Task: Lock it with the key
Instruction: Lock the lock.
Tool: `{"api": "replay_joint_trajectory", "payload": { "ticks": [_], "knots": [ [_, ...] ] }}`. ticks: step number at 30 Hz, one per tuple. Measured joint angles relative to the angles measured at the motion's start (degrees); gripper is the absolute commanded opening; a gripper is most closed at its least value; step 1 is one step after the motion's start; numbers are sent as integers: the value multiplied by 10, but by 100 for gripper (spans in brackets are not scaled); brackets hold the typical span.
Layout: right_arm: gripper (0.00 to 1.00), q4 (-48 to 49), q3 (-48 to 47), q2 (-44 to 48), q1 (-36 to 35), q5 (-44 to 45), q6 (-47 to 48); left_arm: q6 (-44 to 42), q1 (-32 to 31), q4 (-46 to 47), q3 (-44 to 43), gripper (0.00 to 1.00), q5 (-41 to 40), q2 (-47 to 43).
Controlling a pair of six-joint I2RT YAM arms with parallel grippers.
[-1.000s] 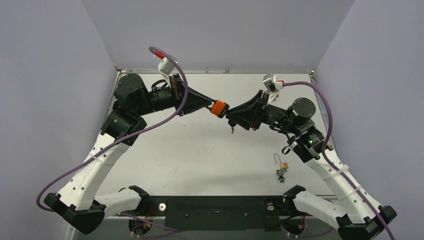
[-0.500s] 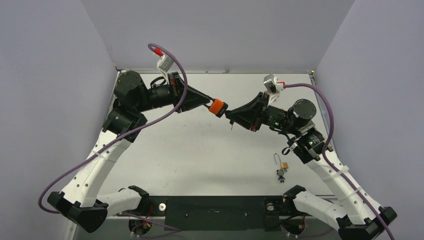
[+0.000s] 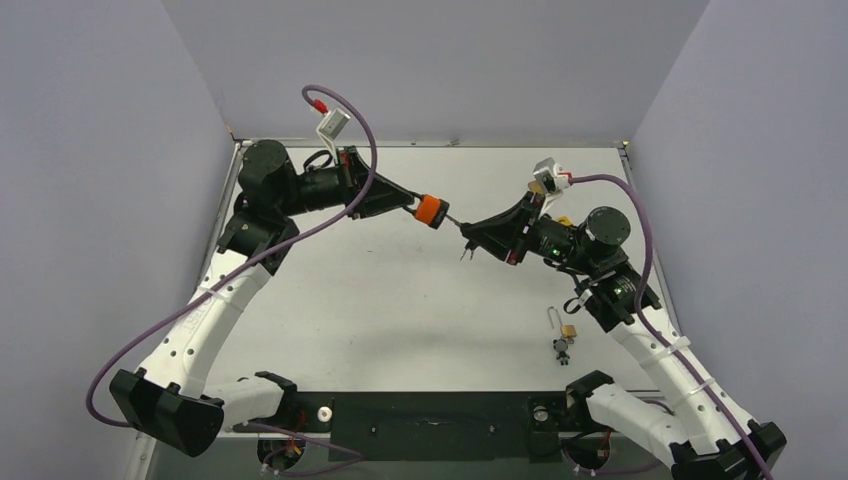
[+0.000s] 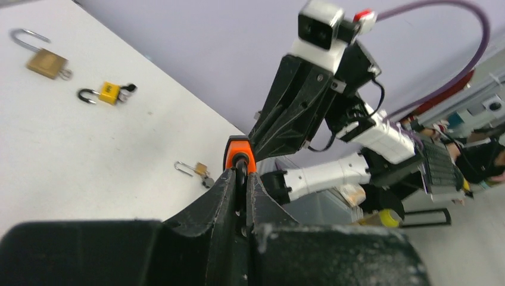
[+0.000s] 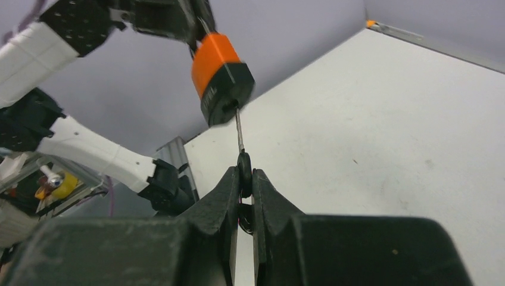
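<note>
Clamping a blocky orange padlock [image 5: 221, 77], left hand [image 4: 239, 176] meets the slim metal key [image 5: 239, 132] right hand [image 5: 244, 179] pinches.

White arms [image 3: 215, 315] turn black toward the pincers [image 3: 466, 237], trailing purple cables [image 3: 374, 160] (white wrist cameras [image 3: 333, 124]).

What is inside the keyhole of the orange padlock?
The key, held by the right pincer, enters the black base of the orange padlock with its blade. How deep it goes is hidden inside.
</note>
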State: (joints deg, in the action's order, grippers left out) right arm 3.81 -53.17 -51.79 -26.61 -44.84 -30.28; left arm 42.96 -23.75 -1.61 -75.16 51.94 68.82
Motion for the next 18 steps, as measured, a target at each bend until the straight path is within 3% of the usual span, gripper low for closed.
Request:
{"api": "replay_joint_trajectory", "payload": {
  "ticks": [5,11,14,18],
  "knots": [
    [0,-38,38,7,38,28,9,18,54,51,5,0,-20,-1],
    [0,-66,44,-11,38,106,8,7,53,50,23,0,-71,-5],
    [0,-85,31,-48,23,176,5,-11,43,26,58,0,-139,-2],
    [0,-131,-24,-142,-50,317,10,-36,6,-25,102,0,-280,34]
  ]
}}
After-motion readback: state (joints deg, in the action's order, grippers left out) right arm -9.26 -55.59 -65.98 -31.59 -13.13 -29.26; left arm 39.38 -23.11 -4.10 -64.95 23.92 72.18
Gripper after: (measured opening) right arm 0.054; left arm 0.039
